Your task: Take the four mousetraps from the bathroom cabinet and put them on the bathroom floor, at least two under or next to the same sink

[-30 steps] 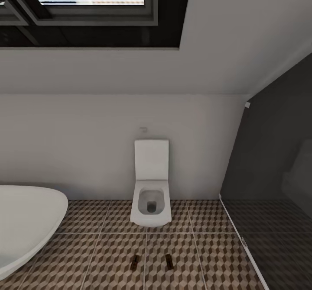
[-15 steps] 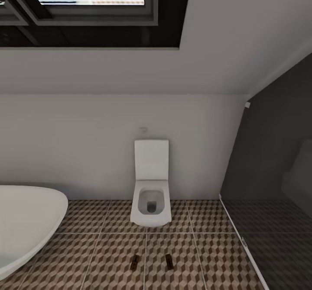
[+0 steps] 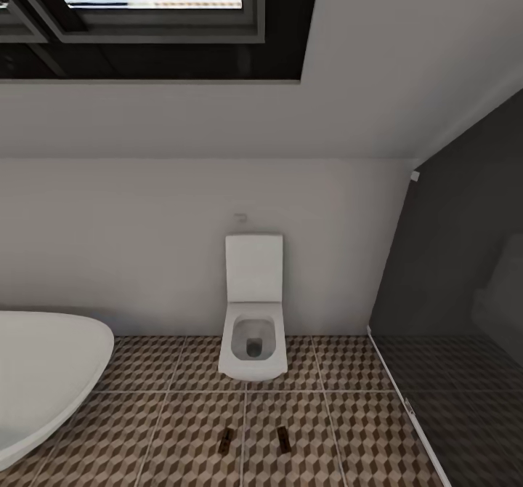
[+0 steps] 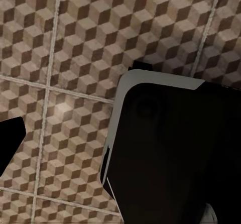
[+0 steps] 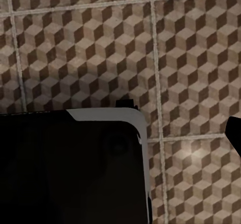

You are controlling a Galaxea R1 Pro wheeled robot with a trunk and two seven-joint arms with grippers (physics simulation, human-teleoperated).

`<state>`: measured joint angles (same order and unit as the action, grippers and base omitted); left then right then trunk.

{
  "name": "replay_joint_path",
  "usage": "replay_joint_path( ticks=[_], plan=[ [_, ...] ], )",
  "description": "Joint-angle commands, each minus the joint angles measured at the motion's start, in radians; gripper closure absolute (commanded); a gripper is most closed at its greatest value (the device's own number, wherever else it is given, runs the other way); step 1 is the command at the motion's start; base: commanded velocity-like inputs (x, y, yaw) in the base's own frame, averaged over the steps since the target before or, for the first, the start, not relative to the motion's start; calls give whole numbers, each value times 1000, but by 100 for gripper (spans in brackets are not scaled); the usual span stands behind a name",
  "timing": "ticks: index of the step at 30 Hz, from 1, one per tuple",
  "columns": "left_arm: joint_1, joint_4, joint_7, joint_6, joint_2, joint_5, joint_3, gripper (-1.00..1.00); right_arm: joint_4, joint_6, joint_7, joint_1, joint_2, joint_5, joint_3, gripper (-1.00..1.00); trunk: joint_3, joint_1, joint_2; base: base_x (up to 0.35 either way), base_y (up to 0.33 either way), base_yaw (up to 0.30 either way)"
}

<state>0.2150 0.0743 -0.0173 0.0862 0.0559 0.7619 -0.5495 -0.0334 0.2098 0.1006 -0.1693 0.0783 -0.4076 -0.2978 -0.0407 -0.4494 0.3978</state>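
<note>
Two mousetraps lie flat on the bathroom floor (image 3: 174, 429), in front of the toilet at the low middle of the head view: one (image 3: 226, 441) to the left of a grout line, the other (image 3: 282, 438) to its right, a short gap apart. Both wrist views look down on the cube-pattern floor (image 4: 75, 43) (image 5: 75, 43). A dark fingertip (image 4: 10, 136) pokes in at the edge of the left wrist view, and another fingertip (image 5: 234, 133) at the edge of the right wrist view. Nothing is seen held. The cabinet and the sink are out of view.
A square white toilet (image 3: 252, 327) stands against the far wall. An oval white bathtub (image 3: 43, 378) fills the left. A dark glass shower screen (image 3: 450, 276) with greyer tiles lies to the right. My black, grey-edged base (image 4: 170, 148) (image 5: 65, 163) shows in both wrist views.
</note>
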Motion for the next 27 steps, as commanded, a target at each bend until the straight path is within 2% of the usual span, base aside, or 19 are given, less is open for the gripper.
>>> replay_joint_path(
  ticks=[1, 5, 6, 13, 17, 21, 27],
  plan=[
    [1, 3, -1, -2, -1, 5, -7, -100, 2, 3, 6, -1, 0, -10, -6, -100, -2, -1, 2, 0, 0, 0],
    [1, 5, -1, -53, 2, 5, -7, -100, 4, 2, 5, -1, -2, -8, -6, -100, -2, -1, 2, 0, 0, 0],
    [-1, 6, 0, -94, 6, 5, -7, -100, 6, 1, 5, -1, -3, -8, -6, -100, -2, -1, 2, 0, 0, 0],
    [-35, 7, -2, -261, 30, 5, -7, -100, 8, 1, 3, -1, -5, -7, -6, -100, -2, -1, 2, 0, 0, 0],
    [-62, 7, 0, -304, 39, 5, -7, -100, 8, 2, 2, -1, -6, -7, -6, -100, -2, -1, 2, 0, 0, 0],
    [-88, 7, 23, -316, 55, 5, -7, -100, 8, 1, 2, -1, -6, -7, -7, -100, -2, -1, 2, 0, 0, 0],
    [-112, 7, 125, -325, 100, 5, -7, -100, 7, 2, 2, -1, -6, -6, -6, -100, -2, -1, 2, 0, 0, 0]
  ],
)
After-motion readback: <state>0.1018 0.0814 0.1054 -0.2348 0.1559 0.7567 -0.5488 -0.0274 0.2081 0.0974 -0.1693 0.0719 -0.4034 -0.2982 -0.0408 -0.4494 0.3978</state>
